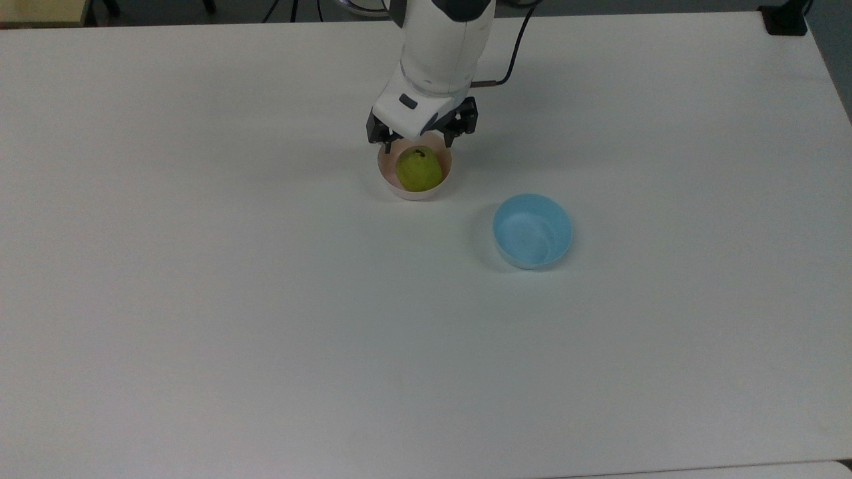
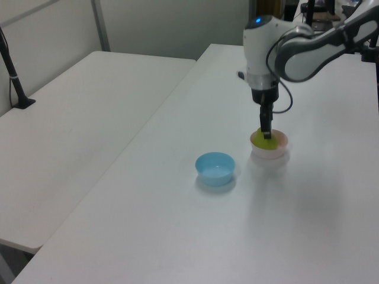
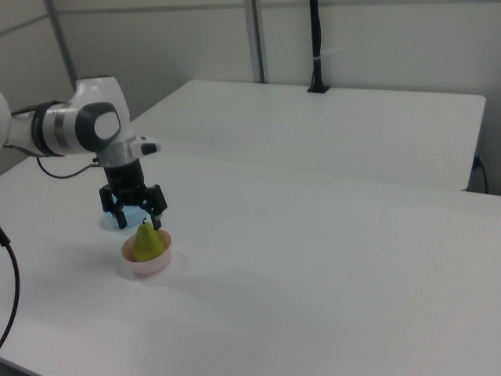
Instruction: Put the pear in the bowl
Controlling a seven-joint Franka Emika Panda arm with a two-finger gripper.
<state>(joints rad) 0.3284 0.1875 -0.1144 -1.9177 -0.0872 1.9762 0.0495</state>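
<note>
Pear [image 1: 418,169] upright in bowl [image 1: 393,181]; gripper [image 1: 417,136] just above, fingers apart, empty. Blue bowl [image 1: 532,231] near, top view's right.

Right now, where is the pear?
The pear sits upright inside the pink bowl, near the top view's upper middle, just below the open gripper. The blue bowl stands apart to the top view's lower right.

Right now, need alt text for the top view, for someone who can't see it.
A yellow-green pear sits stem-up in a pink bowl on a white table, with the robot's open gripper just above it, holding nothing. An empty blue bowl stands apart, toward the top view's lower right.
</note>
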